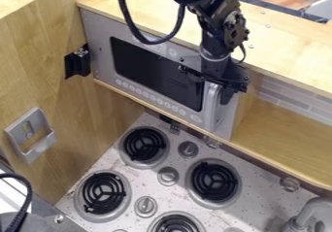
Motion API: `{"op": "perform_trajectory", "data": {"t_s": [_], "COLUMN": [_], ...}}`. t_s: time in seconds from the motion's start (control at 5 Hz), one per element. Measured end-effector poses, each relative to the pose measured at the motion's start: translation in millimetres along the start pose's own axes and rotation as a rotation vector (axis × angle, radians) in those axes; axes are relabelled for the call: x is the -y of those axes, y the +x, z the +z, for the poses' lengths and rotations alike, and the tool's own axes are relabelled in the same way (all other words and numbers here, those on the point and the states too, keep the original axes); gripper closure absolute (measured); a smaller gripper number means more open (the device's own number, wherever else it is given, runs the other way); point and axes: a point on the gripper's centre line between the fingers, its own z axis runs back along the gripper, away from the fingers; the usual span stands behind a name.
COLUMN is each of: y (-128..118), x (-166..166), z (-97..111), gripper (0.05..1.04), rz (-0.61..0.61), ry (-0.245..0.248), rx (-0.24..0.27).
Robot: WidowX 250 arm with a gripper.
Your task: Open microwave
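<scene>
1. Gripper [227, 96] hangs beside the handle [211, 107]; I cannot tell how far open it is or whether it holds anything.
2. Microwave [152, 70] sits above the stove [194, 154].

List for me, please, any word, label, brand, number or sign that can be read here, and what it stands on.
None can be read.
Row of round marks along the lower front of the microwave: too small to read.
Small round spot above its dark window: too small to tell whether it is a sign.
Stove knobs: no lettering or number can be made out.
</scene>
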Motion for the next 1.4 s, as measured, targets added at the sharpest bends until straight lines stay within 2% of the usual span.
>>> {"op": "perform_trajectory", "data": {"t_s": [0.2,0.4,0.8,1.2,1.4], "y": [-3.3,-6.0,-18.0,-45.8,-54.6], "x": [3.5,4.6,0.9,-25.3,-32.8], "z": [-0.5,-1.3,1.9,16.0,16.7], "gripper": [0.684,0.740,0.740,0.740,0.741], "rz": [-0.005,-0.009,-0.013,0.003,0.002], "ry": [0.005,0.006,0.013,0.034,0.027], "rx": [0.008,0.009,-0.008,-0.068,-0.092]}}
